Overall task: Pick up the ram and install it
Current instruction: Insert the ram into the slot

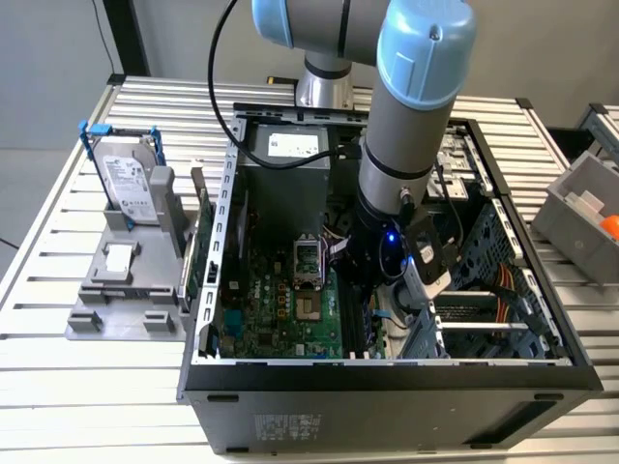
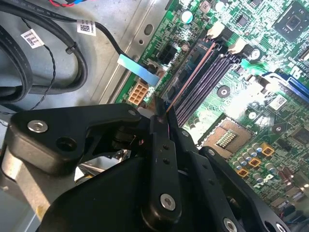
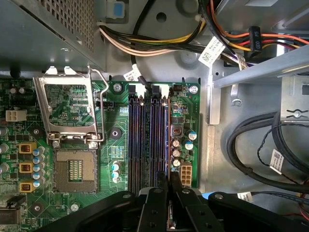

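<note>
Inside an open computer case (image 1: 387, 372) on a slatted metal worktop (image 1: 58, 377), the robot arm reaches down over the green motherboard (image 1: 290, 319). Its black tool (image 2: 161, 121) is closed on a thin ram stick (image 2: 186, 79), held edge-on just above the dark memory slots (image 3: 149, 140), beside the open processor socket (image 3: 72, 166). A hard drive (image 1: 129, 184) stands upright in a grey holder (image 1: 121, 290) at the exterior view's left.

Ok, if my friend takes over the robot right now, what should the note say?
Gripper: shut on the ram stick, inside the open computer case.
Ram stick: held edge-on, lined up along the memory slots on the motherboard.
Done: ram picked up and brought to the slots.
Left: seating it; whether it is pressed in yet cannot be told.
</note>
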You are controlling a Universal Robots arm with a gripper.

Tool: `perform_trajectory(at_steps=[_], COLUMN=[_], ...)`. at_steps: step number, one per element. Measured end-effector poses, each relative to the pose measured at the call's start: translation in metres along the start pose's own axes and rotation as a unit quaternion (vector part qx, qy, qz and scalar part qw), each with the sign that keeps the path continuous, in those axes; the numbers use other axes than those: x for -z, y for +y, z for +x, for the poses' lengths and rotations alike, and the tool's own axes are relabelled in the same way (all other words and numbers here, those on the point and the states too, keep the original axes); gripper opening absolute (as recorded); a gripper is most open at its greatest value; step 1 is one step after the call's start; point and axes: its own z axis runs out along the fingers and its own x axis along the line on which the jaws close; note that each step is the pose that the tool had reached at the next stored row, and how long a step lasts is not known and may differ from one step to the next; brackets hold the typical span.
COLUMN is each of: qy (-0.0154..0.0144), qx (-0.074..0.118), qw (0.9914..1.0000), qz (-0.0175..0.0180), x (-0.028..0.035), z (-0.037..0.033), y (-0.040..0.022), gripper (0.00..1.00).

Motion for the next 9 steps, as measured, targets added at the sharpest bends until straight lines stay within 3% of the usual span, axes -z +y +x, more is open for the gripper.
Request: perform_trajectory(at_steps=[9], qy=[0.0], qx=[0.0], qw=[1.0], qz=[0.0], x=[0.0], z=[0.0009], y=[-0.0008], gripper=[0.0])
